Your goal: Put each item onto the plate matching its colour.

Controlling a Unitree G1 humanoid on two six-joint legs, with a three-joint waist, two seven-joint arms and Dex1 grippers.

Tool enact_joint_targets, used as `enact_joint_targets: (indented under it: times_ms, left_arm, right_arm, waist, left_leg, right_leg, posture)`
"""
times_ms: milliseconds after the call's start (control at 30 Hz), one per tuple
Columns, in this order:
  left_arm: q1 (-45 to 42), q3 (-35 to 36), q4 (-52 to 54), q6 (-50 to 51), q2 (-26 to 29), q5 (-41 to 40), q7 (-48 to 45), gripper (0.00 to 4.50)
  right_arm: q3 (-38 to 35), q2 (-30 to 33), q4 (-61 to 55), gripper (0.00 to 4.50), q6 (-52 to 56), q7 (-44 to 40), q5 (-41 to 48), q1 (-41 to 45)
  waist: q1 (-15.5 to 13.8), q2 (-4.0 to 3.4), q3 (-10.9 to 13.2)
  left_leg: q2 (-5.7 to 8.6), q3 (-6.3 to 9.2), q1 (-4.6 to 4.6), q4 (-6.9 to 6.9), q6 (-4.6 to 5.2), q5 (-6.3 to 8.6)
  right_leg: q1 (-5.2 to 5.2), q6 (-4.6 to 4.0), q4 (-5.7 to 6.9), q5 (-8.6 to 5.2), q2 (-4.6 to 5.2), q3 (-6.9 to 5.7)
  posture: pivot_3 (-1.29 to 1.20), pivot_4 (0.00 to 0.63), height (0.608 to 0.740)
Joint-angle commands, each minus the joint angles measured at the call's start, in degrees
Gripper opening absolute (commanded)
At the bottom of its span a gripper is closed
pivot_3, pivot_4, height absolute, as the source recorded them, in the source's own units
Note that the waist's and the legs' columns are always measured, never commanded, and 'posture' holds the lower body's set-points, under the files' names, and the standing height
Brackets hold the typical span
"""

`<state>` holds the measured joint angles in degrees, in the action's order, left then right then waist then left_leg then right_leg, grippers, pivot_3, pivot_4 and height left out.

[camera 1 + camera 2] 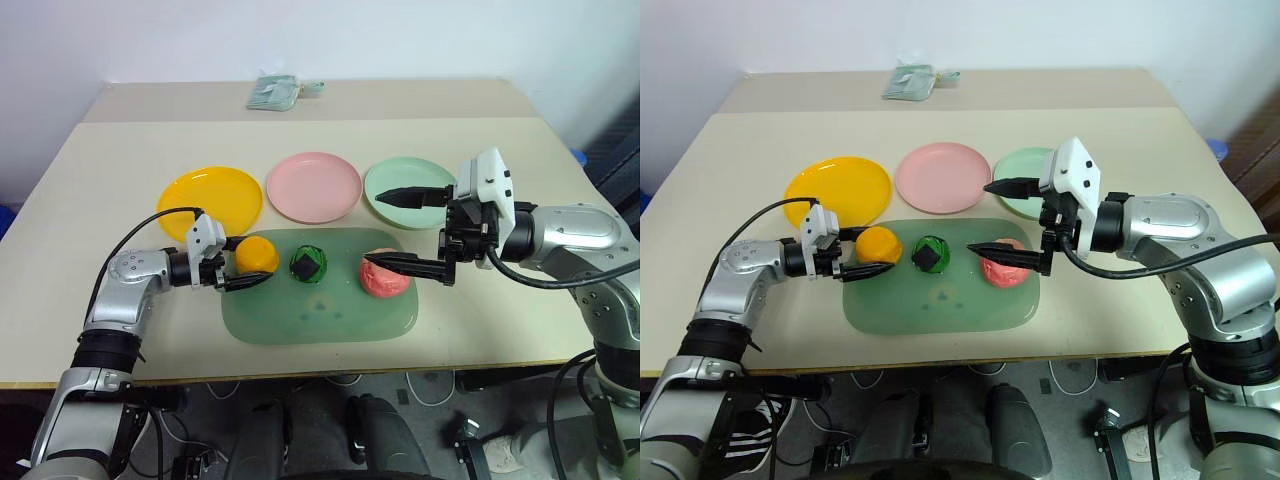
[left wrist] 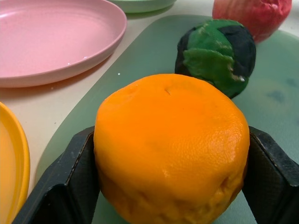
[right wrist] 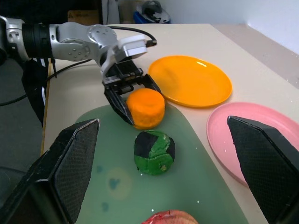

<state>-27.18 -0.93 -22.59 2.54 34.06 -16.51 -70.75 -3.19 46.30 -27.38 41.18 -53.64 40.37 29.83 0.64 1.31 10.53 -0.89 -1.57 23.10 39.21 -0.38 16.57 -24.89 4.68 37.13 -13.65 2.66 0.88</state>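
Orange fruit [image 2: 170,149] sits stem-dimple up.

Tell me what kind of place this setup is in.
Probably an indoor lab or test room: a plain beige table against a bare white wall, with loose cables on the floor beneath it.

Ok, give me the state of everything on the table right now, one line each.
Orange fruit: on the mat, between the left gripper's fingers.
Green ball: on the mat, free.
Pink-red fruit: on the mat, free.
Cutting mat: flat on the table.
Yellow plate: empty.
Pink plate: empty.
Mint plate: empty.
Left gripper: around the orange fruit.
Right gripper: open, holding nothing.
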Motion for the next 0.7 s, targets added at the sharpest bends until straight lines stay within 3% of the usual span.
enact_joint_targets:
  times_ms: [33,133,367,700]
  left_arm:
    - [-2.5,4.2,0.6,3.2,-0.3,-3.3,3.1,3.34]
    - [-6.9,9.4,-1.8,11.1,-1.2,-7.1,10.4,3.34]
    - [-13.8,14.9,-10.7,4.8,-2.0,-1.1,31.0,3.34]
    - [-15.2,14.8,-20.7,0.0,-5.3,1.1,38.0,3.34]
  right_arm:
    - [-2.0,-0.1,-1.4,4.50,-1.0,0.6,0.8,0.7]
    - [-1.7,-0.9,-0.2,4.50,-2.1,1.6,-0.1,1.3]
    - [3.2,-10.0,8.5,4.50,-6.5,13.6,-11.3,5.8]
    - [3.8,-13.6,9.9,4.50,-6.2,15.7,-13.7,5.9]
  waist:
    - [0.0,0.00,0.0]
    - [-0.1,0.02,0.0]
    - [0.2,0.02,0.0]
    - [-0.1,0.03,0.0]
  left_leg:
    - [0.00,0.00,0.00,0.00,0.00,0.00]
    - [0.00,0.09,0.06,0.05,0.00,0.00]
    - [0.01,0.02,0.01,0.02,0.00,0.00]
    - [0.11,0.00,0.31,0.06,-0.01,-0.01]
  right_leg:
    - [0.00,0.00,0.00,0.00,0.00,0.00]
    - [0.00,0.01,0.02,0.00,-0.01,-0.06]
    - [-0.02,0.03,0.05,0.02,-0.01,-0.04]
    - [-0.27,0.11,0.03,0.07,0.10,-0.06]
  posture:
    - [0.00,0.150,0.734]
    - [0.00,0.150,0.734]
    - [0.00,0.150,0.734]
    - [0.00,0.150,0.734]
